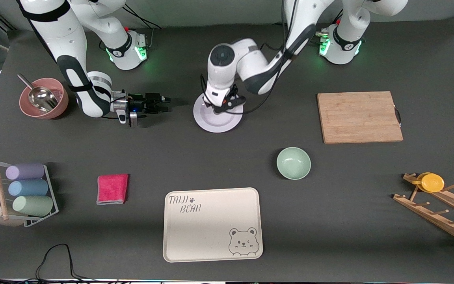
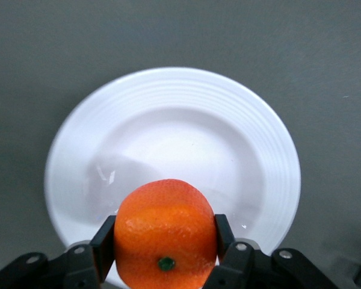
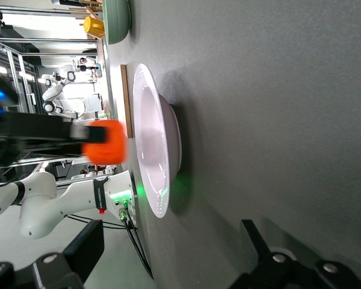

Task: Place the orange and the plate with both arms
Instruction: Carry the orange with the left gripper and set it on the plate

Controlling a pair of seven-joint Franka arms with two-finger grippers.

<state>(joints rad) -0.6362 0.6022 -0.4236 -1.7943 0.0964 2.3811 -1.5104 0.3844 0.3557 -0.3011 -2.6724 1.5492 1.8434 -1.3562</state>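
The pale lavender-white plate (image 1: 211, 123) lies on the dark table between the two arm bases' ends. My left gripper (image 1: 223, 107) hangs just over the plate and hides the orange in the front view. In the left wrist view the left gripper (image 2: 164, 227) is shut on the orange (image 2: 165, 208), above the plate's (image 2: 168, 120) rim side. My right gripper (image 1: 163, 103) lies low and level beside the plate, toward the right arm's end, open and empty. The right wrist view shows its jaws wide apart (image 3: 171, 232), the plate (image 3: 159, 150) edge-on and the orange (image 3: 108, 141) above it.
A wooden cutting board (image 1: 359, 116) lies toward the left arm's end. A mint bowl (image 1: 293, 163) and a cream bear tray (image 1: 211, 225) sit nearer the camera. A pink bowl with a scoop (image 1: 43, 98), a red cloth (image 1: 112, 188) and two cup racks (image 1: 26, 193) (image 1: 440, 205) stand around.
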